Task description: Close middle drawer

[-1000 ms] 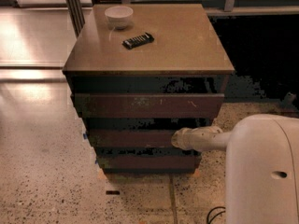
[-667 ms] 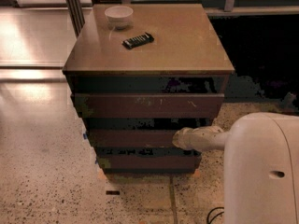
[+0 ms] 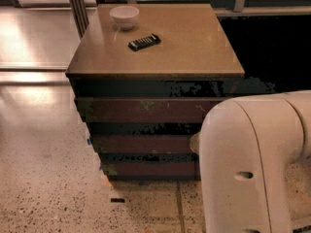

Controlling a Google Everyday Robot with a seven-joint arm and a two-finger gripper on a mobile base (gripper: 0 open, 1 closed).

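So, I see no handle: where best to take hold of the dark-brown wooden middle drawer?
Probably no grip: push the dark-brown wooden middle drawer's flat, handleless front squarely from the front. The end effector, mostly hidden behind the white arm housing, is at its right end.

A dark wooden cabinet [image 3: 146, 109] with a tan square counter [image 3: 194, 47] fills the centre. Speckled terrazzo floor [image 3: 48, 193] lies lower left; glossy pale flooring [image 3: 34, 42] reflecting warm light, upper left, beside a dark metal post [image 3: 75, 6]. Black shadow [image 3: 272, 52] fills the upper right. The robot's hand is hidden behind its white arm casing [image 3: 252, 164], lower right.
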